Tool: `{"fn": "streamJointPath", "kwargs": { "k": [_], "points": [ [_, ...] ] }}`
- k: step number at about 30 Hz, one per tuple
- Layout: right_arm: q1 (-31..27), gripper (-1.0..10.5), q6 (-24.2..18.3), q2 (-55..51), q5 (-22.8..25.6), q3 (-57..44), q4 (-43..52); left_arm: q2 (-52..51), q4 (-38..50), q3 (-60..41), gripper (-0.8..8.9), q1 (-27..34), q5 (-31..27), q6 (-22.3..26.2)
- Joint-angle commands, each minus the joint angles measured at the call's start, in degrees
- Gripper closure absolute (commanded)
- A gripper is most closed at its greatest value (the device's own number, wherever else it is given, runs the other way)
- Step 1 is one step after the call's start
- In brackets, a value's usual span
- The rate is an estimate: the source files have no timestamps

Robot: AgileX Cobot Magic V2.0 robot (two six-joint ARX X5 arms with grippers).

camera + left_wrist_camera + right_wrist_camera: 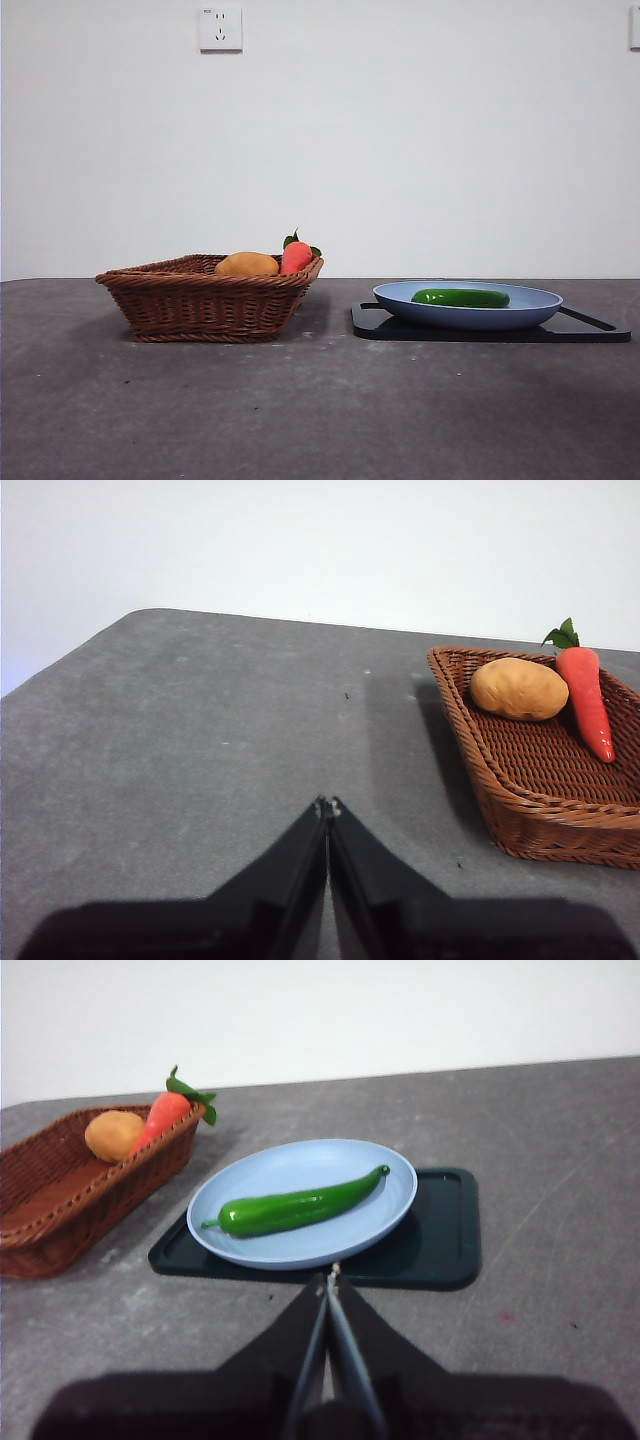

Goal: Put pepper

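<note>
Left gripper [327, 805] hangs low over bare grey desk [200, 740], jaws pressed together to a single point, nothing between them; it is tilted forward, the wicker basket [540, 815] off to one side ahead. Right gripper [331, 1275] in a like pose, jaws together and empty, tips just short of the black tray [445, 1230] and aimed at it. Neither arm shows in the front view (both held back).

On the tray sits a pale blue plate [300, 1165]. The pepper [300, 1206], glossy green, lies lengthwise inside the plate, free of both grippers. Beside the tray, apart from it, the basket holds a yellow-orange rounded item [247, 264] and a red-orange vegetable with green leaves [296, 255] leaning on the basket's rim. Beyond the desk's far edge, white wall with a socket [220, 28].
</note>
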Motion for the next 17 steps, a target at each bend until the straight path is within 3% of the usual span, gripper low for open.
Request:
{"fn": "streamJointPath", "kwargs": {
  "k": [1, 17],
  "points": [
    [0.02, 9.4, 0.50, -0.26, 0.28, -0.48, 0.26, -0.22, 0.52, -0.61, 8.05, 0.13, -0.02, -0.17],
    [0.02, 9.4, 0.87, -0.13, 0.17, -1.16, -1.05, -0.22, 0.52, -0.61, 8.05, 0.13, -0.02, -0.17]
  ]
}}
